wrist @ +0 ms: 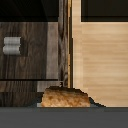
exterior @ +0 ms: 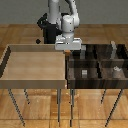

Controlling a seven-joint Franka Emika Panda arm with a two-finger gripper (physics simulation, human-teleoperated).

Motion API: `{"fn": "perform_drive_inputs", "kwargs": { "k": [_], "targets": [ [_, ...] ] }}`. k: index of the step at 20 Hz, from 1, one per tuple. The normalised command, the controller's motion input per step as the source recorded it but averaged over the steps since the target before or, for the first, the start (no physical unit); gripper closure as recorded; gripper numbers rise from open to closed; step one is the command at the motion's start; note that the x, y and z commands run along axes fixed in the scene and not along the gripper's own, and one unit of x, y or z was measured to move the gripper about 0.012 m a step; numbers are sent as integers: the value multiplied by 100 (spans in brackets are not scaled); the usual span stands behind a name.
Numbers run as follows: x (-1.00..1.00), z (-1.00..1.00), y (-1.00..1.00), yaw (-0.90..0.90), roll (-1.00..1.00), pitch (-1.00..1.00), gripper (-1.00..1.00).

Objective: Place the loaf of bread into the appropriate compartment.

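Here, starting at the exterior view's left, you see the light tan tray (exterior: 35,65) on its thin legs, its wooden floor bare. Next to it, on the exterior view's right, stands the dark-brown divided bin (exterior: 97,67), its wall touching the tray's edge. Your arm (exterior: 67,22) hangs over the seam between the two, with the gripper (exterior: 67,48) low above the bin's far corner nearest the tray. A small orange-brown spot shows under the gripper in that view. In the wrist view you look down past the loaf of bread (wrist: 65,97), which fills the near edge of the picture, golden and crusty, close under the camera; the pincer seems clamped on it, though its fingers are not clearly visible. Below the loaf runs the wooden wall (wrist: 66,45) dividing tray from bin. The near compartment (exterior: 85,75) holds a small grey cube (exterior: 84,73); the section further right holds a whitish item (exterior: 115,70)
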Motion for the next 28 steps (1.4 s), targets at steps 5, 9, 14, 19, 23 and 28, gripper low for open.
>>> {"fn": "perform_drive_inputs", "kwargs": {
  "k": [5,9,14,19,23,28],
  "targets": [
    [0,0,100,0,0,0,100],
    [6,0,100,0,0,0,100],
    [60,0,0,0,0,0,100],
    [80,0,0,0,0,0,100],
    [0,0,0,0,0,0,-100],
    [0,0,0,0,0,0,-100]
  ]
}}
